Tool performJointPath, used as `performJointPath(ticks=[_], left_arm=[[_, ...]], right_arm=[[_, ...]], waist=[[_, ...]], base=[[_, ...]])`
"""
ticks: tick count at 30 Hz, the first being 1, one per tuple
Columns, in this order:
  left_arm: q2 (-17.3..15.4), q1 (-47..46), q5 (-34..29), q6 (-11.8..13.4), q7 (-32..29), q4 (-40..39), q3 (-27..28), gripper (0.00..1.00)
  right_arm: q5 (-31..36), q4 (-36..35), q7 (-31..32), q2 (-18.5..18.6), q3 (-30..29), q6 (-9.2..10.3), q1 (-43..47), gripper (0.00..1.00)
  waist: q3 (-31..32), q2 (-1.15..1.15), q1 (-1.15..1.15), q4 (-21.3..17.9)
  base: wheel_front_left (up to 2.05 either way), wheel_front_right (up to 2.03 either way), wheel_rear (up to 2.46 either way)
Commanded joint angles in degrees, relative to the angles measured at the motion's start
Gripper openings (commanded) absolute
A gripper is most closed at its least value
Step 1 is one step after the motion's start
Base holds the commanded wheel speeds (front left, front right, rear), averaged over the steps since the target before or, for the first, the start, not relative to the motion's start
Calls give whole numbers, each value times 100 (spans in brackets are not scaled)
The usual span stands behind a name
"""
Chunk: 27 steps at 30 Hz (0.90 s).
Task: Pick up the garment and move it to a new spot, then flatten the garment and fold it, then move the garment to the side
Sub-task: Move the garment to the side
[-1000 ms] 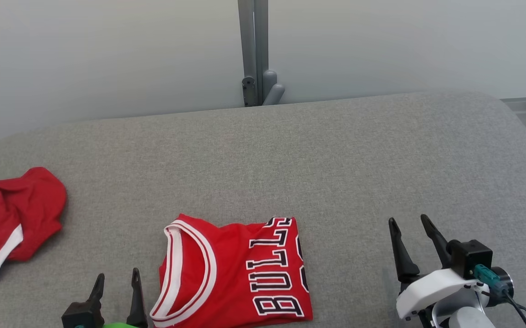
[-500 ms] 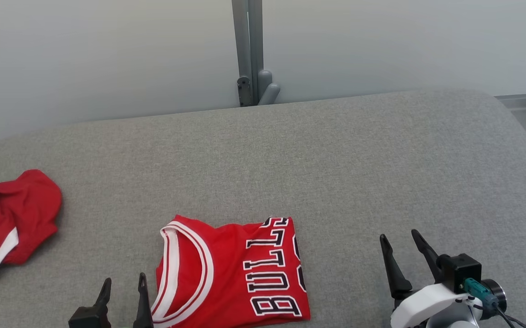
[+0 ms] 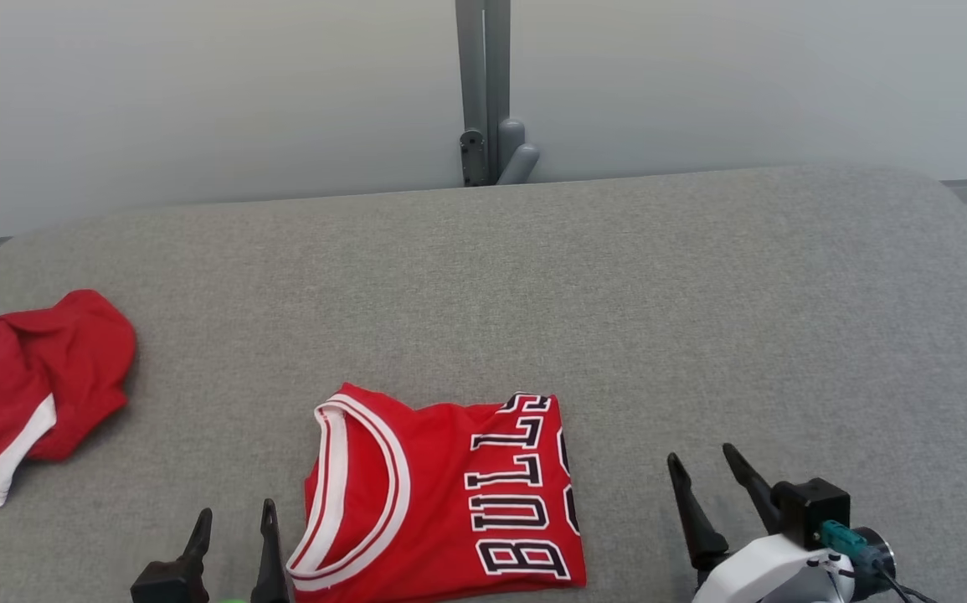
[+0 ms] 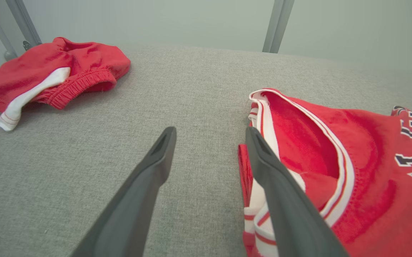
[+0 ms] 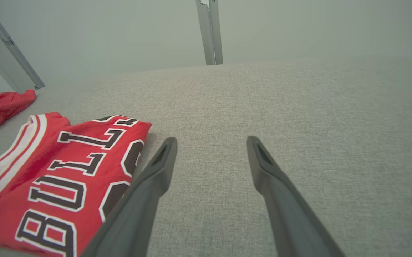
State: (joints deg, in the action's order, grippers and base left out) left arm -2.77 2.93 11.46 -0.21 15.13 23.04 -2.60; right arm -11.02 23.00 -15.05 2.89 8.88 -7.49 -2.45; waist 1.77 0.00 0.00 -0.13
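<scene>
We note the folded red basketball jersey point(image 3: 441, 494) with white-trimmed collar and black-and-white lettering lying flat at the near middle of the grey fabric-covered tabletop point(image 3: 701, 293), between the two tools. The left tool point(image 3: 236, 508) stands with its fingers spread and nothing between them, just beside the collar edge. In the left wrist view its point(image 4: 210, 130) right finger overlaps the white trim of the jersey point(image 4: 352, 171); whether they touch we cannot tell. The right tool point(image 3: 701, 454) is likewise spread and empty, off the lettered edge with a strip of bare fabric between. The collar faces the robot's left and the lettering sits at the right end, its letters running away from the robot. The long axis appears to run left to right, though the near edge leaves the head view. A crumpled pair of red shorts with a white stripe point(image 3: 39, 385) lies well apart at far left.
</scene>
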Motion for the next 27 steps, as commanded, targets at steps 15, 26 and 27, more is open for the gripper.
performJointPath(ticks=[15, 26, 27], left_arm=[[-23, -15, 51, -57, -1, 75, -68, 100], [-22, 21, 55, -27, -2, 63, -124, 100], [-23, 9, 62, -19, -2, 66, -139, 100]], right_arm=[[-1682, 1400, 118, 14, 1180, 1, -722, 100], [-2183, 2372, 625, 21, 1498, 4, -1423, 92], [-2198, 2467, 704, 21, 1523, 6, -1453, 58]], waist=[[-276, 0, 0, 1254], [-290, 0, 0, 1300], [-288, 0, 0, 1287]], base=[[0, 0, 0], [0, 0, 0], [0, 0, 0]])
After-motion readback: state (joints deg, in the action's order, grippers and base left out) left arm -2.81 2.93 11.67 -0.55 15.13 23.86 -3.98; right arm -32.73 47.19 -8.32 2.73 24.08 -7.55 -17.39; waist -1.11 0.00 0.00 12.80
